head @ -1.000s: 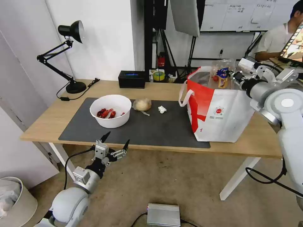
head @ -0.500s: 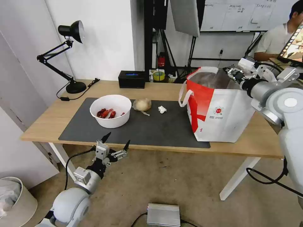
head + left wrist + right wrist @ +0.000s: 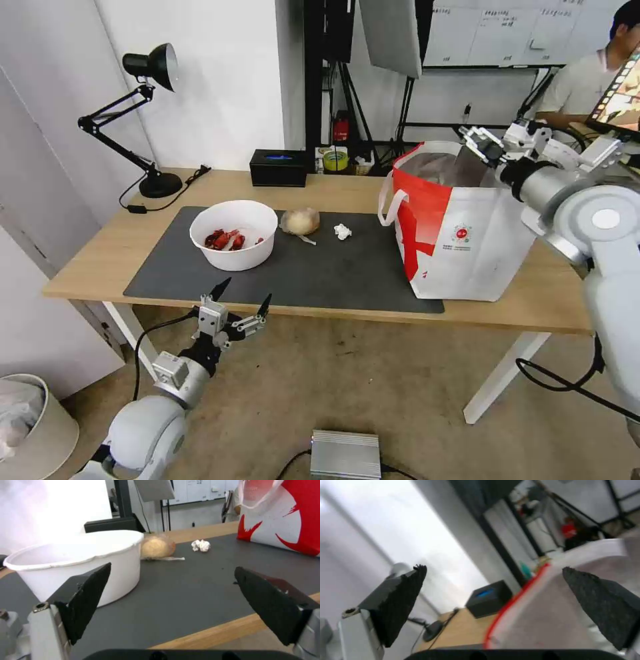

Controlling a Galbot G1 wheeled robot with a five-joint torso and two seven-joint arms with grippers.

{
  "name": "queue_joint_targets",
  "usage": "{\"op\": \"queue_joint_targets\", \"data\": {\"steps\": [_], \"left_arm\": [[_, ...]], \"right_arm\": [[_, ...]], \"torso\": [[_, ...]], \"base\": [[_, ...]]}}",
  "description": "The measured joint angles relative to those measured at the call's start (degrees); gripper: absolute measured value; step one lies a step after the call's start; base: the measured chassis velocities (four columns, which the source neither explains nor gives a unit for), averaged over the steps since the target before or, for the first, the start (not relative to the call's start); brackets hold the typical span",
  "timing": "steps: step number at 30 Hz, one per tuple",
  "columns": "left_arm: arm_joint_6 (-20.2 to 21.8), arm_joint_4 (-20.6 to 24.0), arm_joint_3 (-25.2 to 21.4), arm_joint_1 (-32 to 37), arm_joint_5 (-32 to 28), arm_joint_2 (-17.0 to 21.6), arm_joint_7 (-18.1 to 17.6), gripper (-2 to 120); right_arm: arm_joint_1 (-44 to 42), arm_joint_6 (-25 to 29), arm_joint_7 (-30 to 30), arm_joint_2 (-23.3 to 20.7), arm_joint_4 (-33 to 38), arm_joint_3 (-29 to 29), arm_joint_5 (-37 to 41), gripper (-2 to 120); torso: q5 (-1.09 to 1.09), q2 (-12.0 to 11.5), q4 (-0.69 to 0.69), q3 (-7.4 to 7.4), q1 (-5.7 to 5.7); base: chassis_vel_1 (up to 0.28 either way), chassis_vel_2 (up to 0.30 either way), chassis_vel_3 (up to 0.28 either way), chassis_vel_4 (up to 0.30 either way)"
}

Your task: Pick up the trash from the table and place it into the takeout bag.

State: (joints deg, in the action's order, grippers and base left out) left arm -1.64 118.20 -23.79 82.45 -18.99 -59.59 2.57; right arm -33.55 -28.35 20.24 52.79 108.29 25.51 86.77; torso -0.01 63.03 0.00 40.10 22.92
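Observation:
On the dark mat [image 3: 320,273] of the table [image 3: 333,190] stand a white bowl [image 3: 233,233] with red shellfish scraps, a beige plastic-wrap ball [image 3: 301,221] and a small white tissue ball [image 3: 343,231]. The takeout bag [image 3: 460,227], white with a red side, stands at the mat's right end. My right gripper [image 3: 483,142] hovers open and empty over the bag's far rim [image 3: 520,592]. My left gripper [image 3: 240,303] is open at the table's front edge, facing the bowl [image 3: 76,560], the wrap ball [image 3: 156,547] and the tissue ball [image 3: 201,545].
A black desk lamp [image 3: 150,120] stands at the table's back left corner, with a black box [image 3: 278,167] along the back edge. A silver box [image 3: 345,455] lies on the floor in front, and a white bin [image 3: 27,427] sits at the left.
A second ago the right gripper held a clear tray over the bag. It has let go, the tray has dropped out of sight, and the gripper has shifted slightly left. The left arm barely moved.

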Motion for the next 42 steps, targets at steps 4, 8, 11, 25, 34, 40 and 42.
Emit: {"op": "queue_joint_targets", "data": {"steps": [4, 8, 11, 25, 34, 40, 42], "left_arm": [[0.0, 0.3, -0.6, 0.1, -0.1, 0.1, 0.0, 100], [-0.2, 0.3, -0.8, 0.2, -0.3, 0.3, 0.0, 100], [-0.3, 0.2, -0.5, -0.1, -0.3, 0.5, 0.0, 100], [-1.3, -0.8, 0.3, -0.5, -0.4, 1.0, 0.1, 100], [-1.8, -0.9, -0.2, 0.1, -0.3, 0.7, 0.1, 100], [-2.1, -1.1, -0.9, 0.6, -0.3, 0.7, 0.2, 100], [-2.3, -1.2, -1.0, 0.8, -0.3, 0.7, 0.5, 100]], "right_arm": [[-1.4, 0.0, -2.7, -0.5, 2.9, -1.7, -2.0, 100], [-5.5, 0.9, -9.4, -1.6, 6.0, -2.6, -6.7, 100], [-9.9, 2.4, -14.6, -2.8, 8.3, -2.5, -11.0, 100], [-32.6, 13.5, -25.2, -4.0, 14.8, -0.4, -34.9, 100], [-40.7, 18.9, -25.2, -0.5, 13.6, -1.2, -44.3, 100], [-44.0, 21.7, -24.9, 1.4, 12.8, -1.4, -47.4, 100], [-45.1, 22.5, -24.9, 1.9, 12.4, -1.5, -48.3, 100]], "torso": [[-0.01, 0.0, 0.01, 0.0, 0.0], [0.0, 0.0, 0.02, 0.0, 0.0], [0.02, 0.0, -0.01, 0.0, 0.0], [0.01, 0.0, 0.0, 0.0, 0.0], [0.01, 0.0, 0.0, 0.0, -0.01], [0.0, 0.0, 0.0, 0.0, -0.01], [0.01, 0.0, 0.0, 0.0, -0.01]], "base": [[0.0, 0.0, 0.0, 0.0], [0.0, 0.0, 0.0, 0.0], [0.0, 0.0, 0.0, 0.0], [0.0, 0.0, 0.0, 0.0], [0.0, 0.0, 0.0, 0.0], [0.0, 0.0, 0.0, 0.0], [0.0, 0.0, 0.0, 0.0]]}}
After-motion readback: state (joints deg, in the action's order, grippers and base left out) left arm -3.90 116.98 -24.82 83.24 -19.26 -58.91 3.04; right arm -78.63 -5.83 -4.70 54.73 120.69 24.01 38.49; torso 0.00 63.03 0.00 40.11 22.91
